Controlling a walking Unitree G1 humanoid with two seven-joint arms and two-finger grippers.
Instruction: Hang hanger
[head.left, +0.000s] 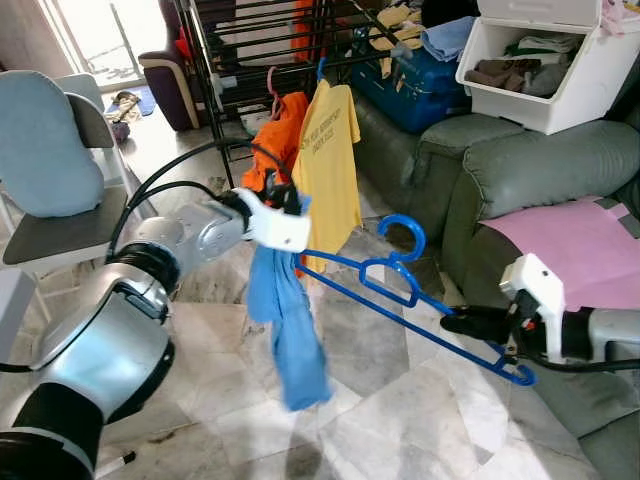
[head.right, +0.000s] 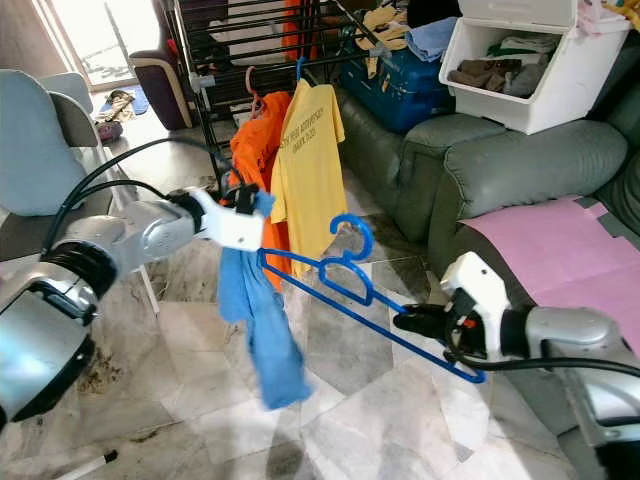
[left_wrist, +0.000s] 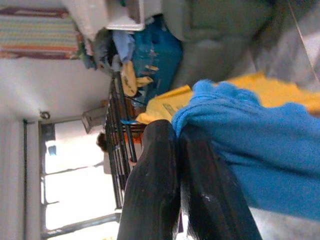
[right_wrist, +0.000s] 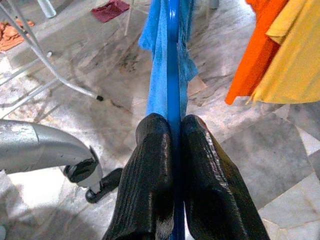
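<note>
A blue plastic hanger is held level in mid-air between my two arms, its hook pointing up. My right gripper is shut on the hanger's bar near its right end; in the right wrist view the fingers pinch the blue hanger bar. A blue cloth hangs down from the hanger's left end, where my left gripper is shut on the blue cloth. Behind it, a yellow shirt and an orange garment hang on the black drying rack.
A grey-green sofa with a pink sheet stands to the right. A white bin of clothes and a blue suitcase rest on it. A grey chair stands at the left. Marble floor lies below.
</note>
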